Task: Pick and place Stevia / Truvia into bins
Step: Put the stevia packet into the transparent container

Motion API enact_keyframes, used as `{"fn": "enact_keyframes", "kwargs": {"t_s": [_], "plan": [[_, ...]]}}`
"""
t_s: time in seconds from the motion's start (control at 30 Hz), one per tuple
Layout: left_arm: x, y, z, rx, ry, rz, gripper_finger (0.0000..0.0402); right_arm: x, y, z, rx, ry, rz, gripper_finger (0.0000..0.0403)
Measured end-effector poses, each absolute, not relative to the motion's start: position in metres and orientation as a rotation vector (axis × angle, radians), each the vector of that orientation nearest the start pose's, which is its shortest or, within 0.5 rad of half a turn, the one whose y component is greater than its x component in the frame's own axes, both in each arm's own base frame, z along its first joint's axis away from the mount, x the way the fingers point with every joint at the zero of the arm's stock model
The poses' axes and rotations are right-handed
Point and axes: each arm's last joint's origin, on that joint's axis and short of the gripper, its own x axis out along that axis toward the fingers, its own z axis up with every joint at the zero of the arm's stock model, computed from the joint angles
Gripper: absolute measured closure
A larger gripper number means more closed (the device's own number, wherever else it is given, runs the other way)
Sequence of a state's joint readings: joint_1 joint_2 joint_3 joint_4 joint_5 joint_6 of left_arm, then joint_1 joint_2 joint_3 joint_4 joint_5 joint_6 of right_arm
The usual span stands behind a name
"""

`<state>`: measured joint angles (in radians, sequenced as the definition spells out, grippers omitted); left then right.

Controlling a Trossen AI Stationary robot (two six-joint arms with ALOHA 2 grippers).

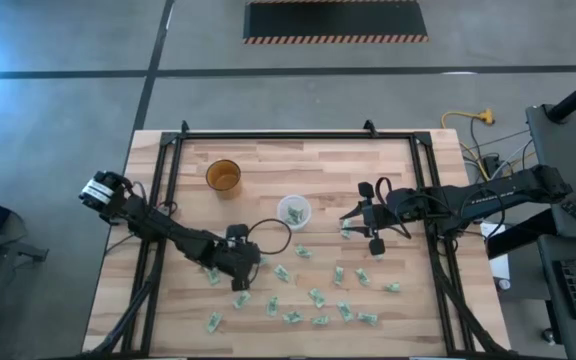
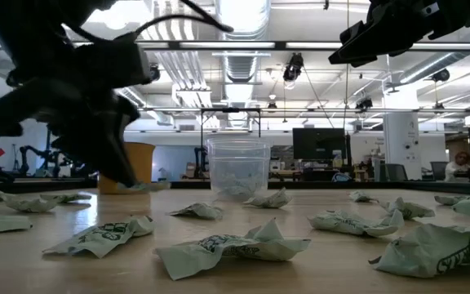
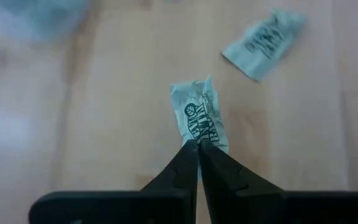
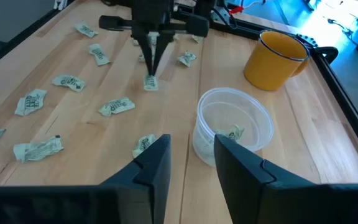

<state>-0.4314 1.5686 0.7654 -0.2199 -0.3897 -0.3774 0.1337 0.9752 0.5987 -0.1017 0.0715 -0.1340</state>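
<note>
Left wrist view: sachet (image 3: 199, 119) print unreadable, pinched in left jaws.

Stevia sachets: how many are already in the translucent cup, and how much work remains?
Done: the translucent whitish plastic cup holds at least one pale green paper sachet. In hand: the left gripper is shut on a sachet; the right gripper is open near the cup. Left: many loose sachets on the wooden table.

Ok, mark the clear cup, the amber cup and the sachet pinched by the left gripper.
clear cup (image 4: 260, 118), right wrist view, on its rim.
amber cup (image 4: 272, 59), right wrist view, on its side wall.
sachet in the left gripper (image 3: 197, 115), left wrist view, on its printed face.
</note>
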Motion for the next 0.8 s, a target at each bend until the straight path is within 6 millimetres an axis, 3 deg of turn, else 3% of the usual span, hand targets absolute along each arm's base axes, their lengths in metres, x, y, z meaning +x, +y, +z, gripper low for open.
{"fn": "enact_keyframes", "kwargs": {"t_s": [0.43, 0.8], "plan": [[0.278, -0.095, 0.184, 0.458, 0.679, 0.545, 0.0402, 0.206, 0.025, 0.243, -0.189, 0.471, 0.087, 0.0298], [0.309, -0.038, 0.194, 0.396, 0.665, 0.476, 0.0402, 0.205, 0.025, 0.24, -0.191, 0.481, 0.085, 0.0305]]}}
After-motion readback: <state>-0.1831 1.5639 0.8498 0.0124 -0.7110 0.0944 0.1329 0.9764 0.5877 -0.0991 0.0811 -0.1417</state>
